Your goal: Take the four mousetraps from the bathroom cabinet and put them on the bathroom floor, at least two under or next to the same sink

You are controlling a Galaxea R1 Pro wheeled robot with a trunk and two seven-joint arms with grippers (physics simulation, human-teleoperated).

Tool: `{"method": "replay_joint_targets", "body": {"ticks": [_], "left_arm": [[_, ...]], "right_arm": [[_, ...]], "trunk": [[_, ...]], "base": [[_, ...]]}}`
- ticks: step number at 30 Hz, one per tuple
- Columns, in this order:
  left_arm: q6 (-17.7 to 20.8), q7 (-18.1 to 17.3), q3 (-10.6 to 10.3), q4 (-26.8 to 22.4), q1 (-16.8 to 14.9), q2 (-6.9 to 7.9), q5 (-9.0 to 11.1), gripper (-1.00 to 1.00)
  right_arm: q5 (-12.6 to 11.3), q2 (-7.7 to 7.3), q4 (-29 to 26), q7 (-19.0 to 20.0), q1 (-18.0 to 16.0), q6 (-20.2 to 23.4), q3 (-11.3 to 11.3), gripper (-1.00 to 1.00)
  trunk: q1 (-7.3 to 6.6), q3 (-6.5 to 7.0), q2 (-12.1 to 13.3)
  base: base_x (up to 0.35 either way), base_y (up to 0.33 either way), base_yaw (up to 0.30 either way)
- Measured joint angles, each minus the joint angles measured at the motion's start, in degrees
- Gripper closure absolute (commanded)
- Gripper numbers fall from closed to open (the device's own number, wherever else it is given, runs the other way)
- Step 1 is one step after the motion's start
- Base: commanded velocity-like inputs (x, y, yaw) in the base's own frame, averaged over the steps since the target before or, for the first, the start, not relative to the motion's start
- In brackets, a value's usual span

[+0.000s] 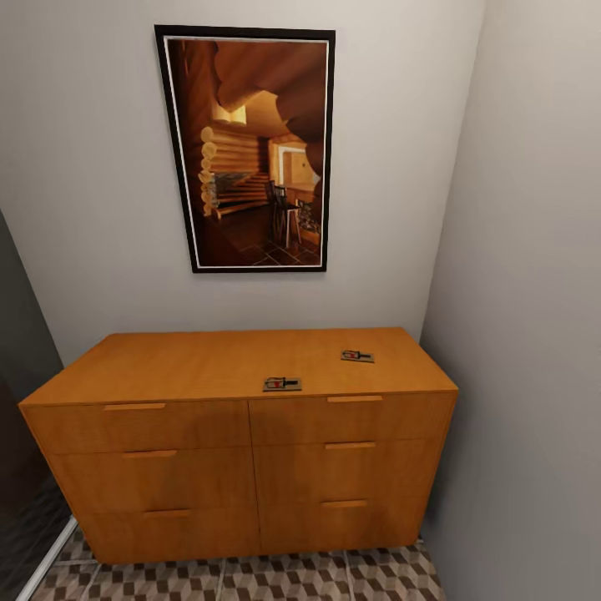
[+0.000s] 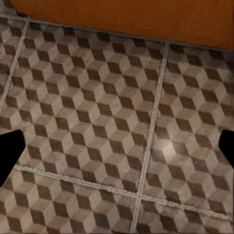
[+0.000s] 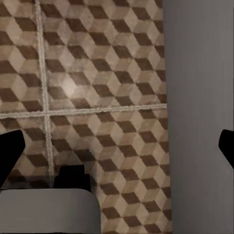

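two mousetraps [image 1: 282, 384] [image 1: 357, 356] on cabinet [image 1: 209, 367] top; my left gripper [image 2: 117, 148] and right gripper [image 3: 117, 146] both apart, empty, over tiled floor [image 2: 97, 122]. risk: thin flat trap slips from pinch.

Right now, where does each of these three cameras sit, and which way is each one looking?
Head view: high on the robot, facing the orange-brown wooden cabinet, two small tan mousetraps and a framed picture.
Left wrist view: looks down at the cube-patterned floor tiles; left end effector fingertips at both edges.
Right wrist view: floor beside the grey wall; right end effector fingertips.
All share the floor.
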Motion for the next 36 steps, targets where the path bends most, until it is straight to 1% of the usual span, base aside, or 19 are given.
{"method": "replay_joint_targets", "body": {"ticks": [1, 4, 8, 13, 14, 19, 25, 27, 28, 36], "left_arm": [[0.04, 0.00, 0.01, -0.05, 0.01, 0.01, 0.02, -1.00], [3.46, -0.08, -0.01, -5.20, -0.02, 0.81, 0.00, -1.00], [9.17, -0.08, 0.06, -12.44, -0.01, 1.44, -0.20, -1.00], [14.57, 0.03, 0.05, -20.75, 0.00, 2.23, -0.27, -1.00], [14.60, 0.03, 0.05, -20.80, 0.01, 2.24, -0.26, -1.00], [17.50, 0.07, 0.08, -26.54, 0.00, 2.84, -0.30, -1.00], [20.53, 0.14, 0.01, -31.14, 0.01, 3.07, -0.30, -1.00], [21.81, 0.16, 0.00, -32.63, 0.01, 3.10, -0.30, -1.00], [21.84, 0.16, 0.00, -32.66, 0.01, 3.10, -0.30, -1.00], [26.94, 0.19, -0.05, -38.21, 0.01, 3.15, -0.31, -1.00]], "right_arm": [[-0.01, 0.00, -0.06, 0.00, 0.01, 0.05, -0.01, -1.00], [-0.08, -0.02, -5.30, 0.01, -0.01, 3.97, -0.23, -1.00], [-0.18, -0.03, -11.53, 0.08, 0.00, 8.95, -0.42, -1.00], [-0.23, -0.06, -16.81, 0.10, 0.00, 13.34, -0.52, -1.00], [-0.23, -0.06, -16.83, 0.10, 0.01, 13.36, -0.52, -1.00], [-0.18, -0.11, -20.49, 0.10, 0.01, 16.45, -0.56, -1.00], [-0.22, -0.21, -23.89, 0.35, 0.01, 19.01, -0.59, -1.00], [-0.20, -0.24, -24.55, 0.74, 0.01, 19.68, -0.59, -1.00], [-0.20, -0.24, -24.56, 0.75, 0.01, 19.69, -0.59, -1.00], [-0.05, -0.27, -25.78, 2.95, 0.01, 20.82, -0.60, -1.00]], "trunk": [[0.00, -0.01, 0.00], [0.00, 0.00, 0.00], [0.00, 0.00, 0.00], [0.00, 0.00, 0.00], [0.00, 0.00, 0.00], [0.00, 0.00, 0.00], [0.00, 0.00, 0.00], [0.00, 0.00, 0.00], [0.00, 0.00, 0.01], [0.00, 0.00, 0.00]], "base": [[0.000, 0.000, 0.000], [0.000, 0.000, 0.000], [0.000, 0.000, 0.000], [0.000, 0.000, 0.000], [0.000, 0.000, 0.000], [0.000, 0.000, 0.000], [0.000, 0.000, 0.000], [0.000, 0.000, 0.000], [0.000, 0.000, 0.000], [0.000, 0.000, 0.000]]}}
